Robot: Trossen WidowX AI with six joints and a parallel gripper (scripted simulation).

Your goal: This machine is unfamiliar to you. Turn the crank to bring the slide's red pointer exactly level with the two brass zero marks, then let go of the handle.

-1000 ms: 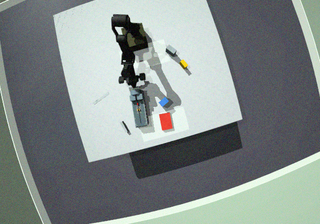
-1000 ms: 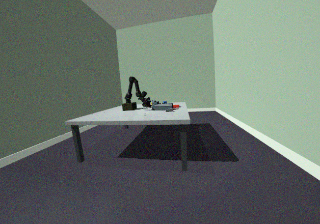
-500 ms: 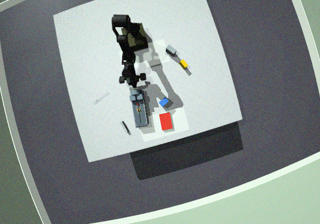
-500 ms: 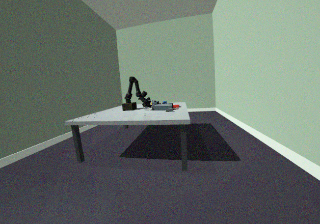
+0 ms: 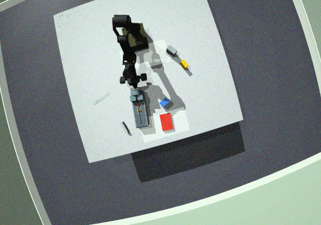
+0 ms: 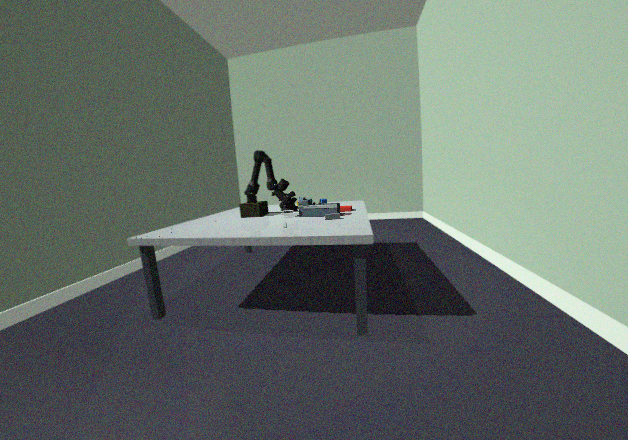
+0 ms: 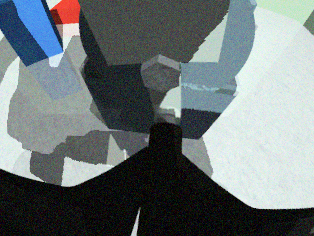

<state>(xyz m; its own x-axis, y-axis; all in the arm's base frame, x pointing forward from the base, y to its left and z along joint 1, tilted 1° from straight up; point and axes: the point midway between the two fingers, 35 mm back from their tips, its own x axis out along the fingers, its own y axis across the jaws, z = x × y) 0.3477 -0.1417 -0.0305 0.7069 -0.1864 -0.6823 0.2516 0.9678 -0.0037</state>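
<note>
The grey-blue machine (image 5: 144,118) (image 6: 318,212) stands on the table, its crank end toward the arm. Its red pointer (image 5: 138,105) shows in the top view, on the crank side of the two small brass marks (image 5: 139,110); the exact gap is too small to read. My gripper (image 5: 135,86) (image 6: 295,207) (image 7: 161,154) is at the crank end, low and shut on the crank handle. In the wrist view a large dark grey crank part (image 7: 155,32) fills the top and hides the slide and marks. The handle itself is mostly hidden by the black fingers.
A blue block (image 5: 164,102) (image 7: 37,30) and a red block (image 5: 166,121) (image 6: 345,208) lie beside the machine. A dark bar (image 5: 126,128) and a pale strip (image 5: 101,98) lie on its other side. A grey block (image 5: 171,50) and a yellow block (image 5: 184,64) lie nearer the arm's base.
</note>
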